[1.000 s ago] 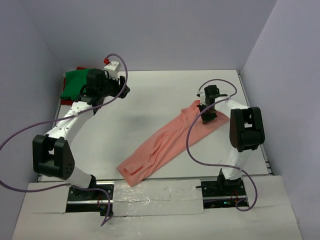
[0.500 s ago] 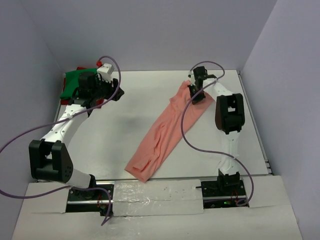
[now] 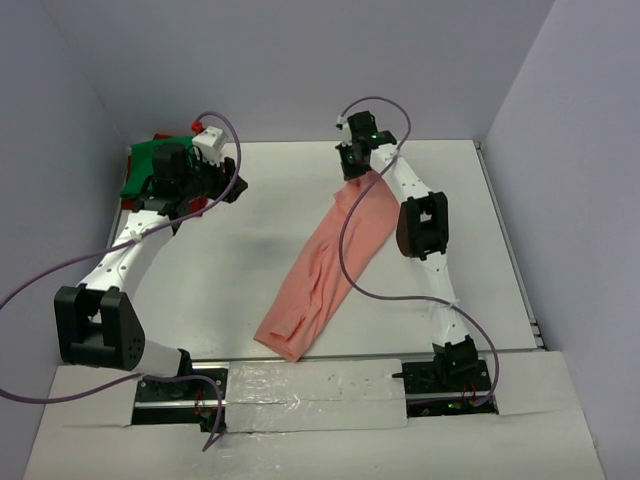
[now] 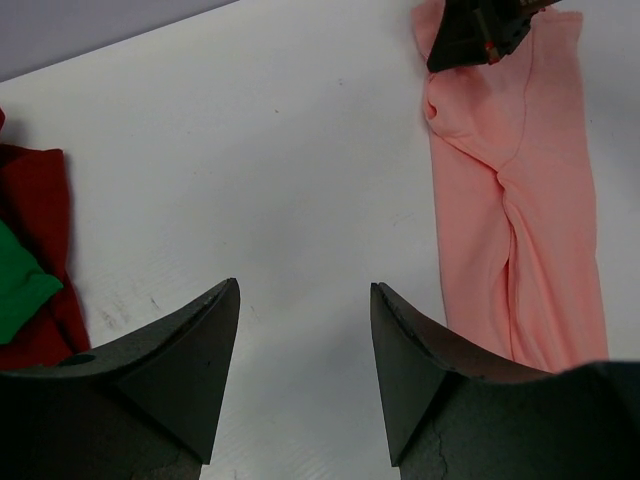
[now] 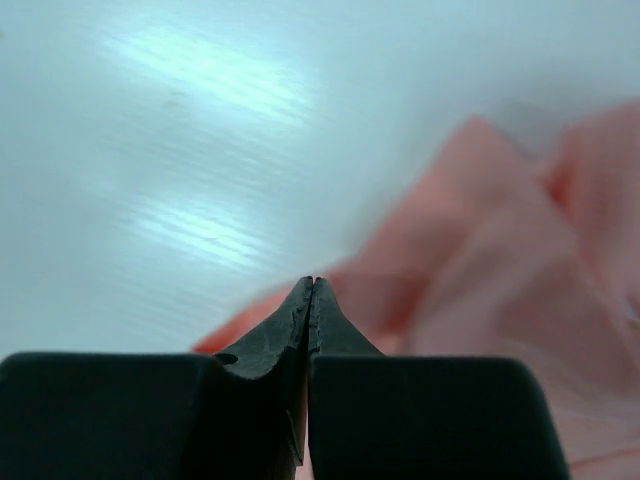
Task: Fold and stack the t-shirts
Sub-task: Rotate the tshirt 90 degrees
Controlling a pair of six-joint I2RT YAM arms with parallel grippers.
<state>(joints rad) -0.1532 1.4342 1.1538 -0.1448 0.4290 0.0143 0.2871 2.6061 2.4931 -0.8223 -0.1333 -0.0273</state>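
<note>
Seen from above, the long salmon-pink short-sleeved cloth t-shirt (image 3: 322, 275) lies bunched in a narrow strip slanting across the white table (image 3: 240, 260), from the near edge toward the far right. The right gripper (image 3: 352, 166) has its jaws pressed together, pinching the shirt's far end, where the cloth rises slightly off the surface. The left gripper (image 4: 305, 287) hangs with jaws spread and empty over bare table, near the bright green t-shirt (image 3: 140, 170) and the dark red t-shirt (image 4: 40, 190), which are heaped together in the far left corner. The pink cloth looks light, limp and quick to wrinkle (a crease runs along its middle), so it will likely sag and trail from any single grip. Hems, shoulder seams and corners seem the sound places to take hold, ideally two points at once to spread it flat.
</note>
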